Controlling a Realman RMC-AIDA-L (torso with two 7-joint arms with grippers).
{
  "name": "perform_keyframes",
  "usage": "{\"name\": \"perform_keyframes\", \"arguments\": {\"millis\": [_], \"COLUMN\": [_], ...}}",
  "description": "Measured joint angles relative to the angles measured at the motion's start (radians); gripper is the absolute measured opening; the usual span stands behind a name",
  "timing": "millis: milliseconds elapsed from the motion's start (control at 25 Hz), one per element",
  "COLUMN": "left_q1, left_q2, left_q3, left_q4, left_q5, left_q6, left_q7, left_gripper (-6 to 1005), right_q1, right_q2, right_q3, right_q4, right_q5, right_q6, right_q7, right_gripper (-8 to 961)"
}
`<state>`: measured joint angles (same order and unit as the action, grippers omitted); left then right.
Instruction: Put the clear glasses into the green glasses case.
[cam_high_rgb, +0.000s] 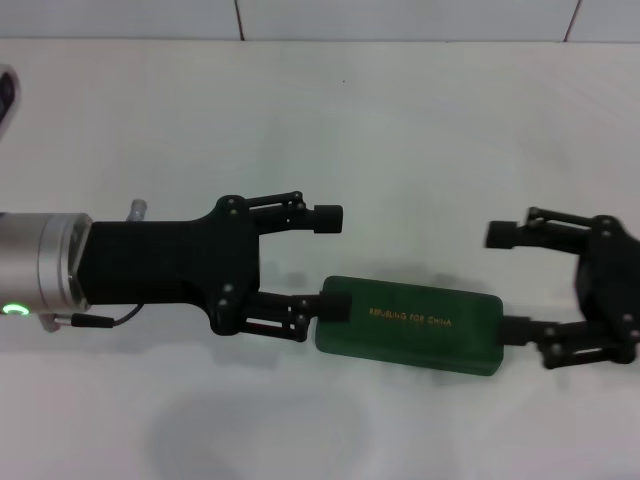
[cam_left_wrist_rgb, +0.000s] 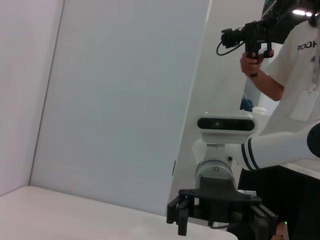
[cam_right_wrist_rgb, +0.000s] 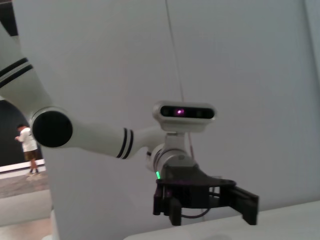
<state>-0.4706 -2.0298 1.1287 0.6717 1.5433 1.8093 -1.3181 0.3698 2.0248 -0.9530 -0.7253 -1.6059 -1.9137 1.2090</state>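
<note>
Now closed green glasses case between end effectors

A plain white table carries everything here, its matte top running back to a white tiled wall whose dark grout lines show along the far edge. Directly on the table lies the green glasses case, a dark green rectangle with rounded corners, its lid closed and flat (small gold lettering runs along the lid, too fine to read with certainty). The case sits toward the near, right-of-centre part of the surface, its long side running left to right and tilted slightly. Soft grey shadows fall on the white top around and in front of it. The clear glasses cannot be seen on the surface.
</note>
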Motion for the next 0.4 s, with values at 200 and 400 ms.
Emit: {"name": "perform_keyframes", "arguments": {"millis": [200, 400], "left_q1": [0.002, 0.010], "left_q2": [-0.003, -0.003], "left_q3": [-0.001, -0.002], "left_q4": [-0.001, -0.002], "left_q5": [0.007, 0.008], "left_q6": [0.001, 0.002], "left_q7": [0.004, 0.004], "left_gripper": [887, 887], "right_q1": [0.012, 0.018], "right_q2": [0.000, 0.000], "right_q3": [-0.084, -0.097], "right_q4": [0.001, 0.003], "right_q5": [0.042, 0.050], "right_q6": [0.052, 0.066], "right_q7": [-0.003, -0.009], "right_gripper": [884, 884]}}
